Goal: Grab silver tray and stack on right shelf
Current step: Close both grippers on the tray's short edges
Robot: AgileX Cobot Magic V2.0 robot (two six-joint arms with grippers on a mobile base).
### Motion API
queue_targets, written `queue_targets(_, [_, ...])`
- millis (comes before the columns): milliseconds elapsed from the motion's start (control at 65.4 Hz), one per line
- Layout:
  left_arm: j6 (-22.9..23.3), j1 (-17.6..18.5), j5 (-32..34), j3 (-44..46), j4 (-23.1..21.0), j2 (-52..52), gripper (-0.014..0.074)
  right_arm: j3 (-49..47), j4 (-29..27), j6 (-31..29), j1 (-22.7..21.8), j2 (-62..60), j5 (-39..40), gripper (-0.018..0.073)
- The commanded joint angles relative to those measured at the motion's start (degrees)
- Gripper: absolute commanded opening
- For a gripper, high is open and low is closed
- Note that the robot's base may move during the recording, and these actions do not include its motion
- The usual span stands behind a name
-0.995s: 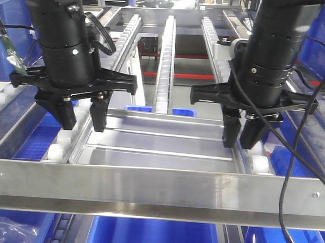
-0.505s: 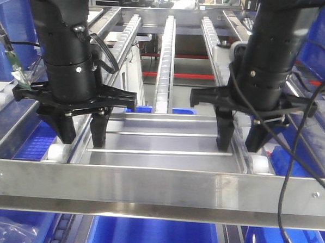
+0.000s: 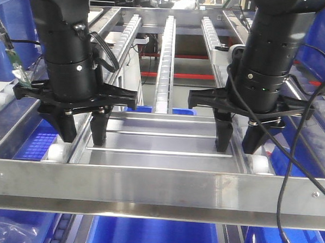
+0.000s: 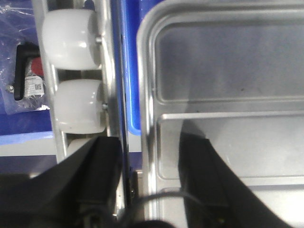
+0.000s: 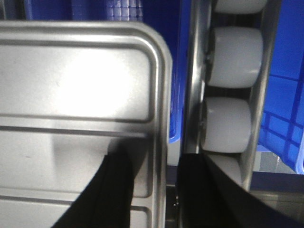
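Note:
The silver tray (image 3: pixel 161 142) lies flat on the shelf, just behind the flat steel front bar (image 3: pixel 159 186) and between the two roller rails. My left gripper (image 3: pixel 83 132) stands open astride the tray's left rim, one finger inside the tray and one outside by the rollers (image 3: pixel 57 151). My right gripper (image 3: pixel 238 140) is open astride the right rim in the same way. In the left wrist view the tray (image 4: pixel 228 61) shows clear gaps between its rim and both fingers of the gripper (image 4: pixel 147 166). In the right wrist view the tray (image 5: pixel 80 80) is likewise free of the gripper (image 5: pixel 156 175).
A central roller rail (image 3: pixel 166 56) runs back from the tray. Blue bins (image 3: pixel 151 235) sit under the shelf and on both sides. A black cable (image 3: pixel 288 215) hangs from the right arm over the front bar. White rollers (image 4: pixel 71 35) (image 5: pixel 235 57) lie close beside the outer fingers.
My right gripper's fingers have stayed just as far apart around the rim. The left gripper has sunk a little. The tray stays where it was on the shelf.

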State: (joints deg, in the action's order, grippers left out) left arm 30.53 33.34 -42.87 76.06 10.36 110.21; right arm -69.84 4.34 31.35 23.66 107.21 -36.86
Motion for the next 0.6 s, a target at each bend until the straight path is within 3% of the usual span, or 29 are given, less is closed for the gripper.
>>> queue_targets(0, [0.0, 0.4, 0.8, 1.5, 0.2, -2.7, 0.0139, -1.6, 0.3, -0.1, -0.3, -2.3, 1.7, 0.0313])
queue_targets(138, [0.0, 0.4, 0.8, 1.5, 0.1, -2.7, 0.0032, -1.6, 0.3, -0.1, -0.3, -2.3, 1.6, 0.0239])
queue_targets(260, [0.0, 0.4, 0.8, 1.5, 0.1, -2.7, -0.0106, -1.6, 0.3, -0.1, -0.3, -2.3, 1.3, 0.0076])
queue_targets(581, [0.0, 0.4, 1.0, 1.5, 0.1, -2.7, -0.0090, -1.6, 0.3, -0.1, -0.3, -2.3, 1.1, 0.0060])
